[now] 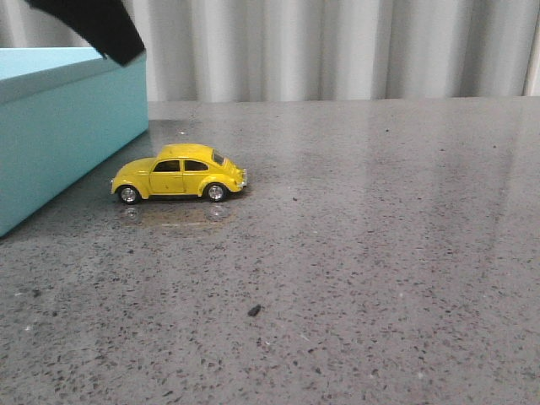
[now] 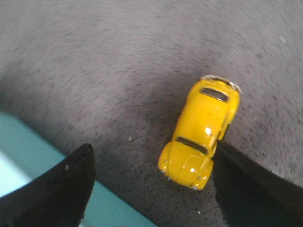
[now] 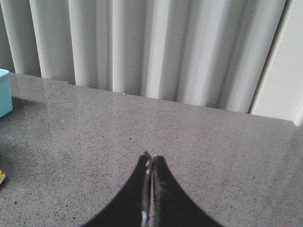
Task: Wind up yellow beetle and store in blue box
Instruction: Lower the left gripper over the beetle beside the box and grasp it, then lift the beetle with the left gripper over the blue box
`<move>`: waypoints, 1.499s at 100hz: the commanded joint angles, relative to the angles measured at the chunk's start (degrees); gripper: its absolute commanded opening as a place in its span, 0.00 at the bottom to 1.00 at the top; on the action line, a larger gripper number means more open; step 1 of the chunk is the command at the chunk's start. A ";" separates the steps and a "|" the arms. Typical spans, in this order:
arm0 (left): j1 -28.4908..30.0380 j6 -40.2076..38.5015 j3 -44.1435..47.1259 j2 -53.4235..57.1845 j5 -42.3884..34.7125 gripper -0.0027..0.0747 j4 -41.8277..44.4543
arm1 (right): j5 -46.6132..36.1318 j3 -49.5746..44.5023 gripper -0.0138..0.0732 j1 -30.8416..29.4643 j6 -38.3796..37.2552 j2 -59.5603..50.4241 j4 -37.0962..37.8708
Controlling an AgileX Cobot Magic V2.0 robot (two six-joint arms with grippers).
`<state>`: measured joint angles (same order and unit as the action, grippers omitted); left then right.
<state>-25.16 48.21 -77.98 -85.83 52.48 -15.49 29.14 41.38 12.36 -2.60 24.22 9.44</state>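
Observation:
The yellow beetle (image 1: 179, 173) stands on its wheels on the grey table, just right of the blue box (image 1: 59, 135). In the left wrist view the beetle (image 2: 203, 127) lies below my open, empty left gripper (image 2: 154, 146), close to one finger (image 2: 251, 184) that covers part of its side. The other finger (image 2: 57, 189) hangs over the box's edge (image 2: 28, 161). A black part of the left arm (image 1: 93, 25) shows high above the box. My right gripper (image 3: 151, 157) is shut and empty above bare table, far from the car; a yellow sliver of the beetle (image 3: 1, 178) shows at that view's edge.
The speckled grey table (image 1: 354, 253) runs back to a white pleated curtain (image 1: 337, 46). A small dark speck (image 1: 254, 310) lies on the table in front of the car. A corner of the box (image 3: 4, 92) shows in the right wrist view.

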 commanded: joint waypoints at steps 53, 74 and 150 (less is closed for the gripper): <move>-7.96 6.99 -2.46 -7.52 -0.06 0.65 6.53 | -4.83 -1.94 0.10 0.06 0.04 0.33 0.79; -7.96 6.99 -2.46 -9.88 -0.06 0.65 5.48 | -5.25 -1.94 0.10 0.06 0.04 0.33 0.79; -7.96 6.89 -2.47 -10.91 -0.85 0.19 3.72 | -5.25 -1.94 0.10 0.06 0.04 0.33 0.79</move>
<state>-33.13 55.24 -78.75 -100.10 52.75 -10.54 28.72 37.96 12.36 -2.60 24.18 9.44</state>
